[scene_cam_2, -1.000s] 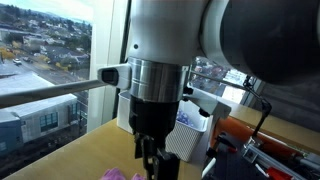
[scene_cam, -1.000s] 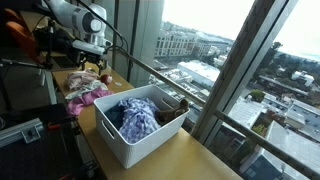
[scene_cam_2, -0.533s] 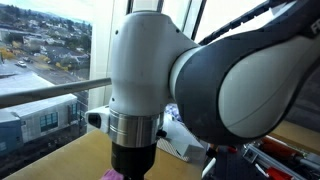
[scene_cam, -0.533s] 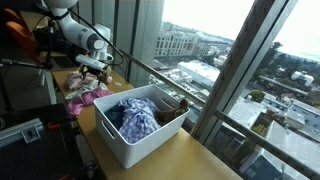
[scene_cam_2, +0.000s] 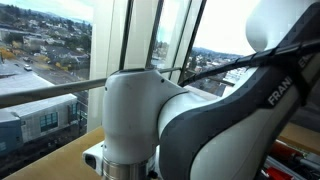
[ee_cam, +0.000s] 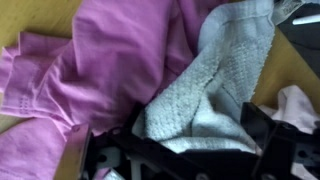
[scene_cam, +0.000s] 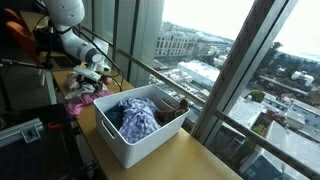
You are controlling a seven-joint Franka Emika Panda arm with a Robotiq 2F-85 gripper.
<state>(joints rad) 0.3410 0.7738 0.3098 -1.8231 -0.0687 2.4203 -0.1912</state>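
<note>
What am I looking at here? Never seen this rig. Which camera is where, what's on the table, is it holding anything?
It is a single robot arm with a two-finger gripper, standing at a wooden table beside tall windows. Two cameras stand outside the robot: one exterior view shows the whole table, the other is almost filled by the arm's white body. The third camera sits on the wrist and looks down past the gripper's dark fingers.

On the table lie a heap of pink clothes and a white bin holding blue and purple laundry. The wrist view shows a pink garment and a pale grey knitted cloth close below. The gripper is open over the heap and holds nothing.
</note>
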